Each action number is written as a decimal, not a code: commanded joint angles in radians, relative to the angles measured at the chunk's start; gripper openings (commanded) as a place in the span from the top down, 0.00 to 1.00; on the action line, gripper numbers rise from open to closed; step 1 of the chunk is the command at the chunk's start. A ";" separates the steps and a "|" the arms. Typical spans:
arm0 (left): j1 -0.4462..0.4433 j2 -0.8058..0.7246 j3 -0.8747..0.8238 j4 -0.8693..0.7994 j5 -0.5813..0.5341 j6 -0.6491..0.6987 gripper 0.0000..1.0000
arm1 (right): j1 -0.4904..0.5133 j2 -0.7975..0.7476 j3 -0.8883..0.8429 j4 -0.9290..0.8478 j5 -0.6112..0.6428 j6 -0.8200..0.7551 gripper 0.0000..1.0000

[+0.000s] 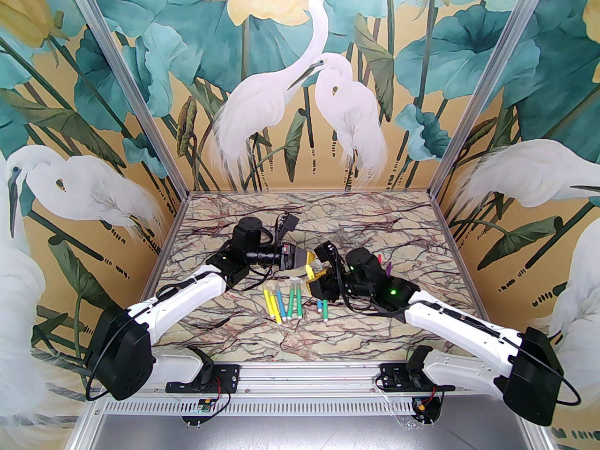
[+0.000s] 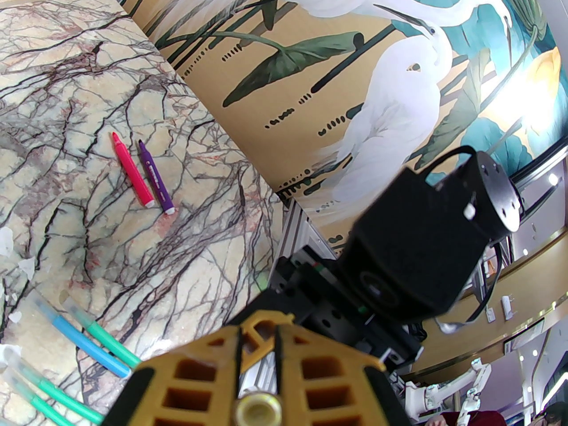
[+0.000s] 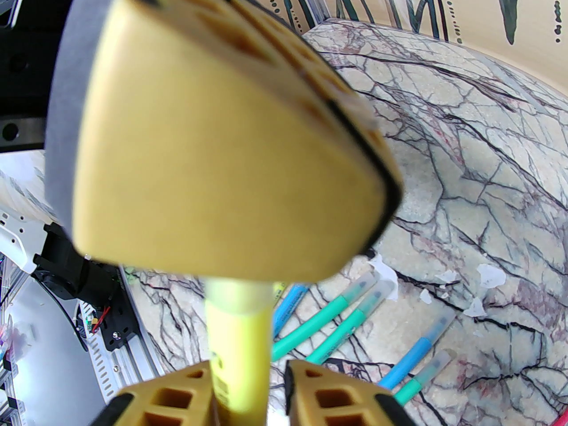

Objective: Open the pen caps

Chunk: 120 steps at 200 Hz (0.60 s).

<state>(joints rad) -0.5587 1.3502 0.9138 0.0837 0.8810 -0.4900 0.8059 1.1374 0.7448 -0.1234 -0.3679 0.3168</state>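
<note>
Uncapping, frame centre. Left gripper [image 1: 308,257] clenched on pen cap [image 3: 239,294]; right gripper [image 1: 313,280] round yellow pen [image 3: 239,349], clamp indeterminate. Next: straight pull.

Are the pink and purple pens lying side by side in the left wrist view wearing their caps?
No, the pink pen and the purple pen both lie with bare coloured tips exposed.

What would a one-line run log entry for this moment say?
left gripper: shut on yellow pen, cap end | right gripper: around its body, grip unclear | pink pen, purple pen: uncapped | capped pens: on table
</note>
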 commanded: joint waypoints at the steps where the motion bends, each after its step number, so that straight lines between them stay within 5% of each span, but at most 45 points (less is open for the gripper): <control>1: -0.006 0.009 0.028 -0.002 -0.017 -0.019 1.00 | 0.003 0.015 -0.009 0.030 -0.024 0.005 0.73; 120: -0.005 0.006 0.047 -0.046 -0.091 -0.020 1.00 | 0.003 0.030 -0.026 0.035 -0.038 -0.019 0.97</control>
<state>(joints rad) -0.5632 1.3617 0.9195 0.0639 0.8501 -0.5056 0.8047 1.1576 0.7315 -0.0906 -0.3828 0.3164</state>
